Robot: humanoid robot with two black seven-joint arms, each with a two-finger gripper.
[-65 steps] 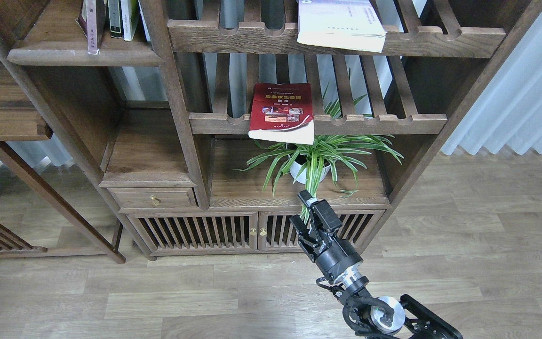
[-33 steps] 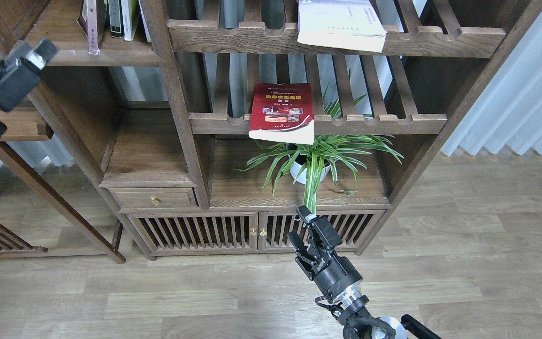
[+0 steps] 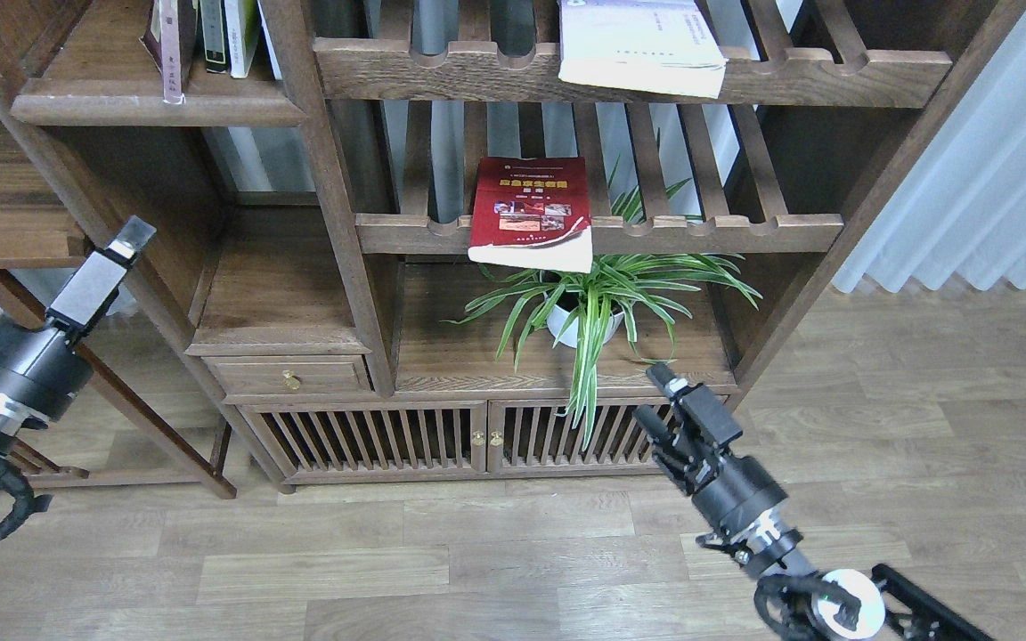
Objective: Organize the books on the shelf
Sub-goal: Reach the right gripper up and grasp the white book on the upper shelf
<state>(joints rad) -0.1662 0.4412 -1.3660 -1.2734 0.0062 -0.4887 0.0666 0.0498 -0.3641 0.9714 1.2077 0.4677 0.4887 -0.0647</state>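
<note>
red book [image 3: 531, 206] — yellow title band, illegible

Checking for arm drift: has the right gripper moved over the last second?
Yes. The right gripper has shifted rightward: it was in front of the potted plant, and now sits before the cabinet's right slatted door.

A red book [image 3: 532, 212] lies on a slatted rack [image 3: 602, 233], overhanging its front rail above a potted plant [image 3: 598, 303]; both pincers hang empty, left [image 3: 126, 245] and right [image 3: 655, 396].
</note>
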